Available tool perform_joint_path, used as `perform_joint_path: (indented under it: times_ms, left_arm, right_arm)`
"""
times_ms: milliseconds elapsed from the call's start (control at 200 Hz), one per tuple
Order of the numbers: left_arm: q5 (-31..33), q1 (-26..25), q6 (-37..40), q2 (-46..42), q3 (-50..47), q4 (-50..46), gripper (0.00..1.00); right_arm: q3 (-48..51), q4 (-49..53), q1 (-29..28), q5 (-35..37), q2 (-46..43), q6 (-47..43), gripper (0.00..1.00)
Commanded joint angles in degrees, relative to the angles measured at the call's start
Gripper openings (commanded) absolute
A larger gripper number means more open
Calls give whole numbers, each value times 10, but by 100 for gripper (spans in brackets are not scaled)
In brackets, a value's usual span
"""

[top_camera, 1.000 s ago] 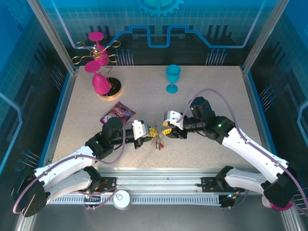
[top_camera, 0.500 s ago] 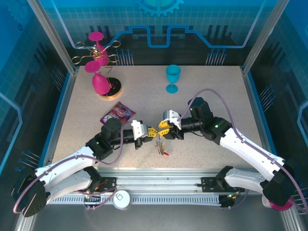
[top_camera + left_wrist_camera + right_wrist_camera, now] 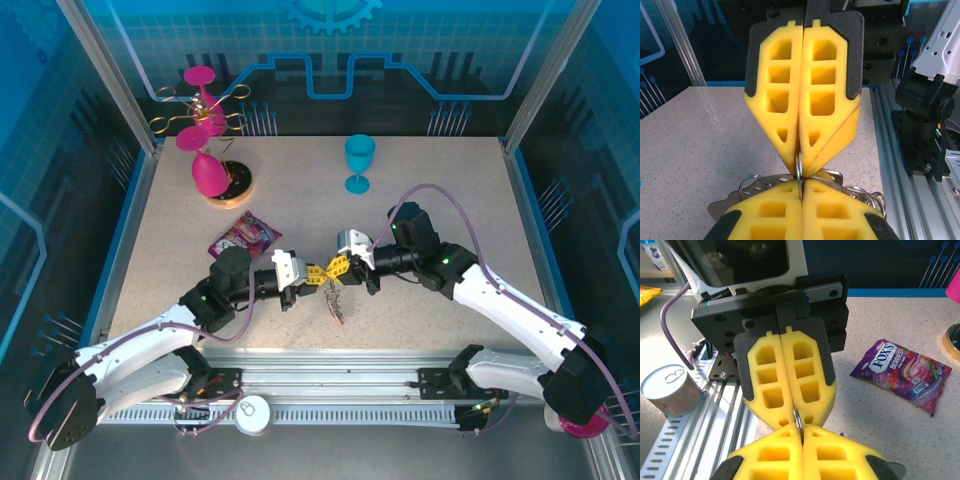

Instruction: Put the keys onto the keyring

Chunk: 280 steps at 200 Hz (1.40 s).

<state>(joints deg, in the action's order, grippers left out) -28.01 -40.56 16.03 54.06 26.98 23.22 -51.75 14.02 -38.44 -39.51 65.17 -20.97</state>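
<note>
My left gripper (image 3: 314, 276) and right gripper (image 3: 338, 270) meet tip to tip near the table's front middle. Both are shut on the same thin silver ring of the keyring (image 3: 799, 172), which stands edge-on between the yellow fingers. In the right wrist view that ring (image 3: 798, 421) sits where my right gripper (image 3: 801, 434) touches the left one's fingers (image 3: 770, 390). In the left wrist view, flat silver keys (image 3: 757, 184) and more rings (image 3: 871, 196) spread behind my left gripper (image 3: 801, 189). From above, the dark bunch (image 3: 334, 302) hangs just below the tips.
A blue goblet (image 3: 359, 162) stands at the back centre. A purple candy bag (image 3: 244, 236) lies left of the grippers. A pink goblet (image 3: 209, 172) leans on a round black-and-tan disc (image 3: 240, 184) at the back left. A can (image 3: 667, 390) sits on the front rail.
My right gripper has moved left to the left gripper's tips and shut on the ring. The left gripper stayed shut, and the bunch now hangs between both.
</note>
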Motion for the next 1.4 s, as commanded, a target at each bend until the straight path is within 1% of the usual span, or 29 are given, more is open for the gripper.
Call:
perform_joint_path:
  times_ms: [0,45,65,145,220,405,615,760,896,996,1041,1171,1206,1241,1266,1311,1396]
  left_arm:
    - [-11,-3,-6,-2,1,54,3]
    - [0,-3,-1,-3,3,41,17]
    - [6,-3,1,-4,5,33,20]
    - [15,-2,25,-10,17,-18,23]
    - [19,-2,36,-13,25,-50,23]
    - [22,-3,52,-12,34,-83,21]
    - [20,-2,55,-2,44,-87,21]
    - [17,-3,56,3,48,-88,18]
    - [13,-3,58,10,51,-92,13]
    - [10,-3,62,12,53,-97,6]
    - [10,-3,64,11,53,-96,0]
    - [18,-2,68,5,43,-76,0]
    - [25,-3,69,2,39,-68,0]
    - [30,-3,70,-1,36,-61,0]
    - [33,-3,71,-2,33,-54,0]
    - [40,-3,70,-4,28,-41,0]
    - [45,-2,64,-8,17,-10,0]
  right_arm:
    - [-6,11,3,-15,8,-7,0]
    - [-12,27,3,-10,8,-17,0]
    - [-16,35,3,-7,7,-22,0]
    - [-31,68,2,13,7,-43,0]
    - [-50,105,1,32,11,-66,0]
    - [-96,177,-15,73,30,-111,0]
    - [-135,227,-44,120,56,-143,0]
    - [-155,244,-57,138,71,-155,0]
    - [-169,248,-67,138,80,-159,0]
    - [-173,249,-70,133,83,-161,0]
    - [-174,250,-70,129,83,-160,0]
    - [-161,235,-64,126,70,-148,0]
    - [-151,219,-57,127,59,-133,11]
    - [-138,201,-48,126,46,-117,25]
    - [-127,186,-41,127,36,-101,32]
    - [-107,160,-26,125,15,-75,37]
    - [-72,121,5,112,-18,-15,39]
